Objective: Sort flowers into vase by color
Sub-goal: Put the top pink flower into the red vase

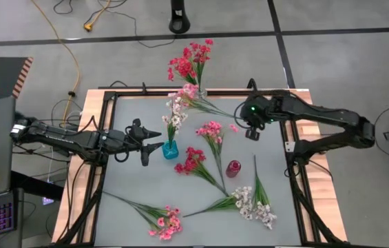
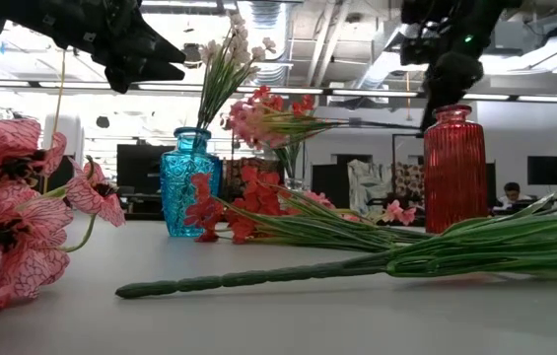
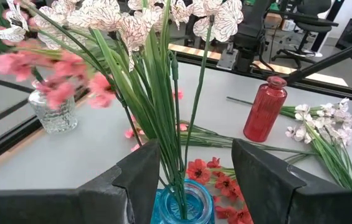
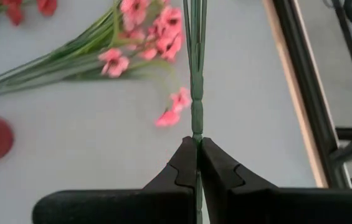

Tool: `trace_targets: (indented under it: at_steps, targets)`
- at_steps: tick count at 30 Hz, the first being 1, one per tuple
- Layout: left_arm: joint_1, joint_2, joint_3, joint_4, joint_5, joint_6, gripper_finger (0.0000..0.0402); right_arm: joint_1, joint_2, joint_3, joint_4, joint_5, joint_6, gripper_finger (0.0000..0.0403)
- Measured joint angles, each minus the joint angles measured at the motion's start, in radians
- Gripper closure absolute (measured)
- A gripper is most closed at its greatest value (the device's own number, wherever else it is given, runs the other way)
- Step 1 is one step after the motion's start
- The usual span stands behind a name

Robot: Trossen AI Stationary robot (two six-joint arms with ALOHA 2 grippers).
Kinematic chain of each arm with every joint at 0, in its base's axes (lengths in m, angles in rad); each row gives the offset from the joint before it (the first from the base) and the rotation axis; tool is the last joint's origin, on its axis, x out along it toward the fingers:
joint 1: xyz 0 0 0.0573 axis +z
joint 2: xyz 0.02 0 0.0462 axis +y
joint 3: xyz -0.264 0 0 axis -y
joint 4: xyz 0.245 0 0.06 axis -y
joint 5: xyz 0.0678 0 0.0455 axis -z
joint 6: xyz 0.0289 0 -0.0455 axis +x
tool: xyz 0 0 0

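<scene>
My right gripper hangs over the table's far right, shut on a pink flower sprig, which also shows in the low view. White flowers stand in a blue vase. My left gripper is open, with its fingers pointed at the white flowers' stems and apart from them. Red flowers stand in a clear vase at the far edge. A red vase stands with nothing in it. My right gripper pinches the pink sprig's thin green stem near its bare lower end between its two fingers. The fingers slant down from the table's right, and the stem runs off to the left, crosswise to them. The sprig is lifted clear, nearly level, with its blossoms toward the clear vase.
Loose sprigs lie on the grey table: a pink one mid-table, a red one, white ones near the front right and a pink one at the front left. A black frame borders the table.
</scene>
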Motion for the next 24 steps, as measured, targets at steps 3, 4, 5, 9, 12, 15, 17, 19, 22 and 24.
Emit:
trace_targets:
  at_steps: [3, 4, 5, 9, 12, 15, 17, 19, 22, 24]
  targets:
    - [0.0, 0.0, 0.0, 0.0, 0.0, 0.0, 0.0214, 0.026, -0.044, 0.0, -0.062, 0.0, 0.037, 0.0368]
    - [0.0, 0.0, 0.0, 0.0, 0.0, 0.0, 0.0214, 0.035, -0.058, 0.0, -0.082, 0.0, 0.052, 0.0368]
    - [0.0, 0.0, 0.0, 0.0, 0.0, 0.0, 0.0214, 0.042, -0.073, 0.0, -0.105, 0.0, 0.068, 0.0368]
    - [0.0, 0.0, 0.0, 0.0, 0.0, 0.0, 0.0214, 0.076, -0.13, 0.0, -0.178, 0.0, 0.147, 0.0367]
    - [0.0, 0.0, 0.0, 0.0, 0.0, 0.0, 0.0214, 0.106, -0.172, 0.0, -0.209, 0.0, 0.201, 0.0367]
    - [0.0, 0.0, 0.0, 0.0, 0.0, 0.0, 0.0214, 0.141, -0.215, 0.0, -0.22, 0.0, 0.25, 0.0367]
    - [0.0, 0.0, 0.0, 0.0, 0.0, 0.0, 0.0214, 0.164, -0.244, 0.0, -0.218, 0.002, 0.285, 0.0367]
    - [0.0, 0.0, 0.0, 0.0, 0.0, 0.0, 0.0214, 0.193, -0.272, 0.0, -0.214, 0.022, 0.327, 0.0367]
    - [0.0, 0.0, 0.0, 0.003, 0.0, 0.001, 0.0214, 0.242, -0.305, 0.0, -0.211, 0.068, 0.38, 0.0367]
    - [0.0, 0.0, 0.0, 0.003, 0.001, 0.009, 0.0214, 0.278, -0.322, 0.0, -0.211, 0.094, 0.413, 0.0367]
